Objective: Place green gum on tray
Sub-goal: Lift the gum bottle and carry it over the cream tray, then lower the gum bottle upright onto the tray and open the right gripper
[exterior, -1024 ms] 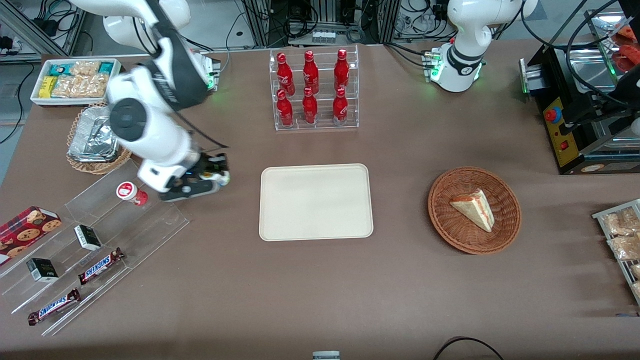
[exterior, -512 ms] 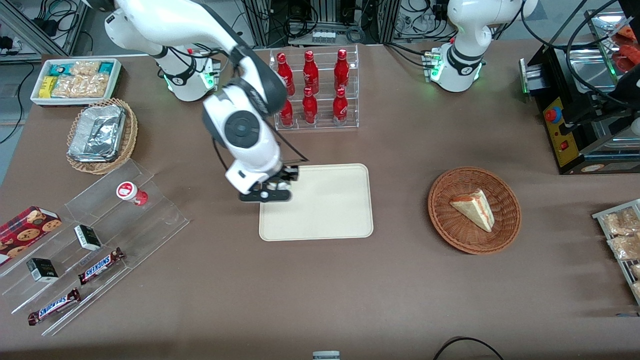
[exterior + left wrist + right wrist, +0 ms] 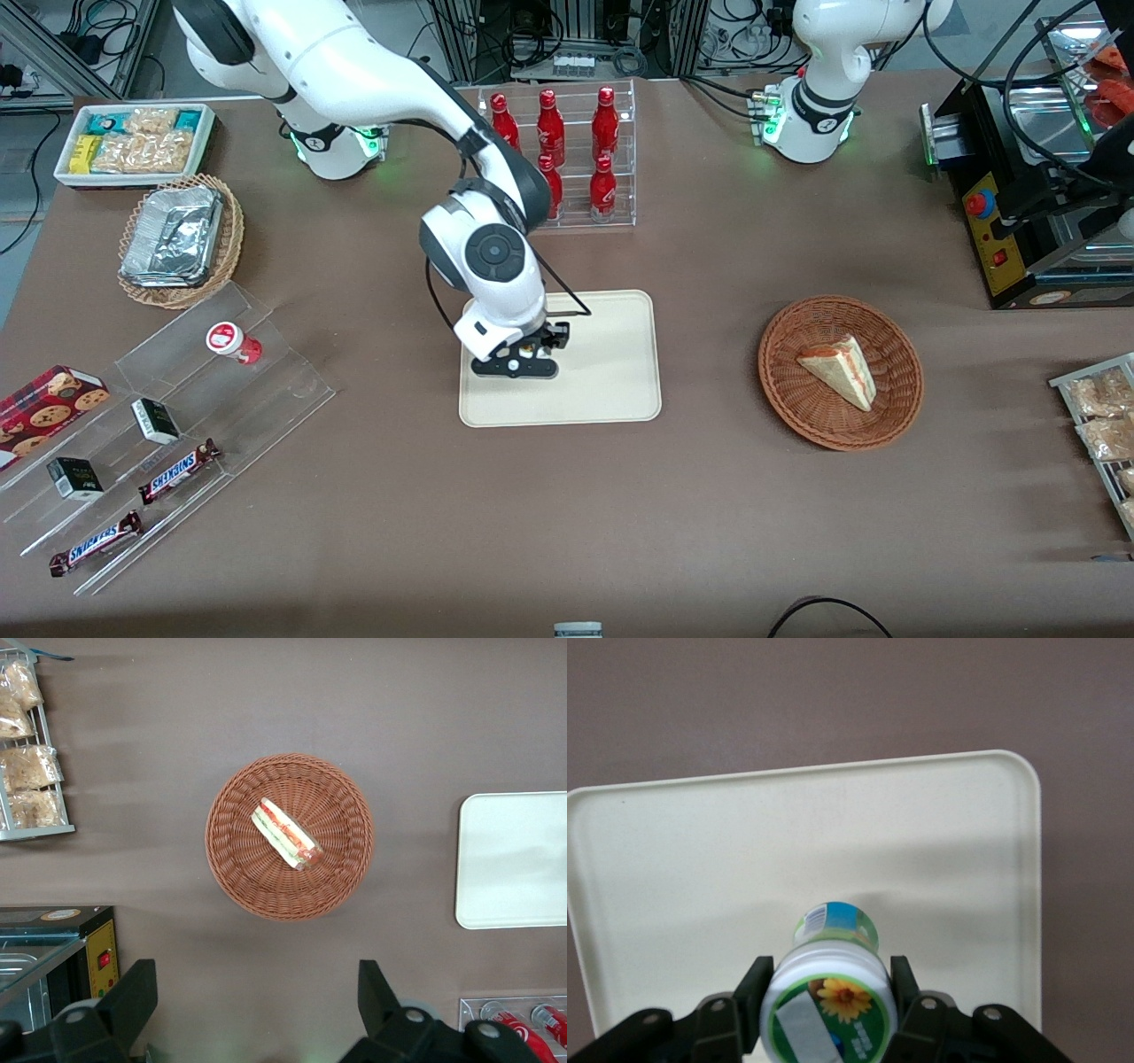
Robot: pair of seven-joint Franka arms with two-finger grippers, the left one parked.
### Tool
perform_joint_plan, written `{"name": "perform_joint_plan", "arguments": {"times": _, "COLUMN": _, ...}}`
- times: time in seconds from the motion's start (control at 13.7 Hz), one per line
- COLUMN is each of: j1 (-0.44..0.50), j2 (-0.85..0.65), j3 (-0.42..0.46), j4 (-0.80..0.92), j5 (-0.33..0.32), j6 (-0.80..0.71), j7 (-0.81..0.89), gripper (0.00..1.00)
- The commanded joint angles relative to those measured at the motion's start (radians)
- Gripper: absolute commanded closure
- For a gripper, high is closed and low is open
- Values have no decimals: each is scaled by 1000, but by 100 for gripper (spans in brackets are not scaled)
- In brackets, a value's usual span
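The right arm's gripper (image 3: 516, 361) has swung from the acrylic shelf (image 3: 186, 390), clamping the small white green-labelled gum bottle (image 3: 830, 1005), seemingly just above the cream-beige rectangular tray (image 3: 611, 381); release comes next.

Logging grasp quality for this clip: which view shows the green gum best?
The right wrist view: the green gum shows at its bottom centre, lid and label plain, held between the gripper fingers above the tray. In the front view the wrist hides nearly all of the bottle over the tray. The left wrist view shows much of the tray, no gum.
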State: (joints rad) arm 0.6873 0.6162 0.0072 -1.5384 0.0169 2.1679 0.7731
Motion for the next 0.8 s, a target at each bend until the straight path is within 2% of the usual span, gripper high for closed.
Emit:
{"name": "perform_joint_plan", "arguments": {"times": 0.0, "j1": 18, "j2": 56, "j3": -10, "j4": 58, "j5": -15, "j6": 24, "j7": 49, "gripper": 100}}
{"name": "perform_joint_plan", "arguments": {"times": 0.22, "j1": 53, "j2": 91, "j3": -16, "j4": 57, "j5": -28, "j6": 70, "j7": 100, "gripper": 100}}
{"name": "perform_joint_plan", "arguments": {"times": 0.73, "j1": 60, "j2": 138, "j3": -18, "j4": 58, "j5": -63, "j6": 112, "j7": 109, "gripper": 100}}
